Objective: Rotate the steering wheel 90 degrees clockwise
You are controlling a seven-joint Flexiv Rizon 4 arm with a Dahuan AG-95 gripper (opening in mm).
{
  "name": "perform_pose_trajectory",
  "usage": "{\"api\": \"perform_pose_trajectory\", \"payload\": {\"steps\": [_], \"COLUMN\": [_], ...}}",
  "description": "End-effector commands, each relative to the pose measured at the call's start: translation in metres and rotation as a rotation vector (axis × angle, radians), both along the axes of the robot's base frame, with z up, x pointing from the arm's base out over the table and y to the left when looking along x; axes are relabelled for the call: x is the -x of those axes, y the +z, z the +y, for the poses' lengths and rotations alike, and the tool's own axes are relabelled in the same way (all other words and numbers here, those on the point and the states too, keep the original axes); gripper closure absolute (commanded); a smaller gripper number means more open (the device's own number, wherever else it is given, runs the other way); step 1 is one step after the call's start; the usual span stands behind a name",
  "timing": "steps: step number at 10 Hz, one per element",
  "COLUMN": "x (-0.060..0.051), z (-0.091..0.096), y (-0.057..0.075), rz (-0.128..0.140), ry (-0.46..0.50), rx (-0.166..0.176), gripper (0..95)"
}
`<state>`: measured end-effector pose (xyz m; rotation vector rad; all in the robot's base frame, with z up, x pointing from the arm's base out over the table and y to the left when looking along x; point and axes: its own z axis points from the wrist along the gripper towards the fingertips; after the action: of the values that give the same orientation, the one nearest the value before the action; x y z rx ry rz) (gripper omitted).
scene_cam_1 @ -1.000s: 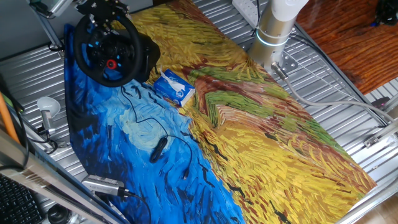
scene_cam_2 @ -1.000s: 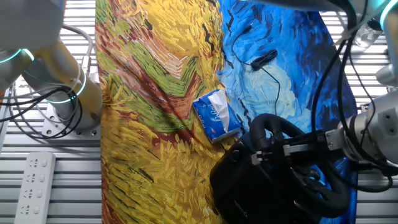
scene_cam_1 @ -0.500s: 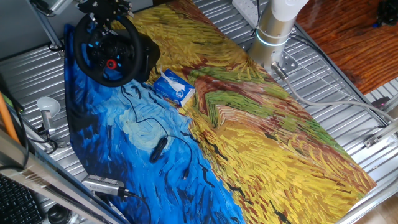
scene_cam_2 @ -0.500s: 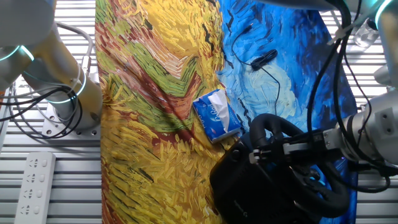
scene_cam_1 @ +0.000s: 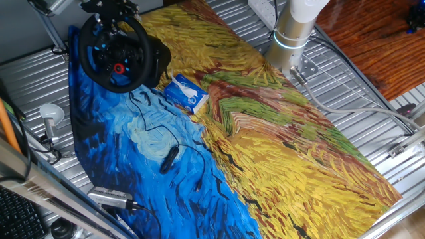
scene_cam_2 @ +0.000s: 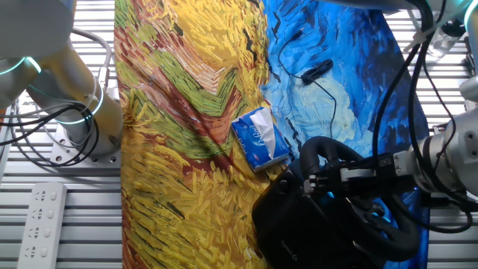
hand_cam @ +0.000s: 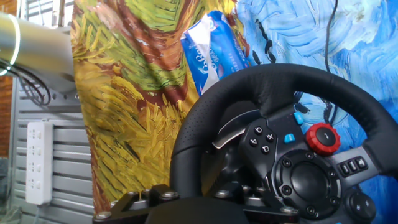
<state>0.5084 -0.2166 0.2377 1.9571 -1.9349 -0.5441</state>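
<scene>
The black steering wheel (scene_cam_1: 141, 48) stands on its black base at the far left corner of the painted cloth, its red knob (scene_cam_1: 119, 68) on the hub. It also shows in the other fixed view (scene_cam_2: 329, 146) and fills the hand view (hand_cam: 292, 81), red knob (hand_cam: 323, 138) at the right. My gripper (scene_cam_1: 109, 18) sits at the wheel's top rim; in the other fixed view my gripper (scene_cam_2: 314, 183) reaches in from the right. In the hand view my gripper (hand_cam: 186, 194) has the rim between its fingers, shut on it.
A small blue-white box (scene_cam_1: 186, 93) lies just beside the wheel's base; it also shows in the hand view (hand_cam: 214, 53). A black cable with a small device (scene_cam_1: 169, 159) lies on the blue cloth. The arm's base (scene_cam_1: 292, 33) stands at the far side. A power strip (hand_cam: 37, 162) lies off the cloth.
In the other fixed view the hand has hardly moved along the rim. The wheel looks almost unchanged.
</scene>
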Motion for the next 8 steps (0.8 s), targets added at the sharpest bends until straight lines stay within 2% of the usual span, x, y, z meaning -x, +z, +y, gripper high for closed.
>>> {"api": "perform_pose_trajectory", "payload": {"steps": [1,8], "x": [0.0016,0.0011], "z": [-0.0002,-0.0001], "y": [0.0002,0.0], "rz": [0.001,-0.002], "ry": [-0.012,-0.035], "rx": [0.02,0.036], "gripper": [38.0,38.0]}}
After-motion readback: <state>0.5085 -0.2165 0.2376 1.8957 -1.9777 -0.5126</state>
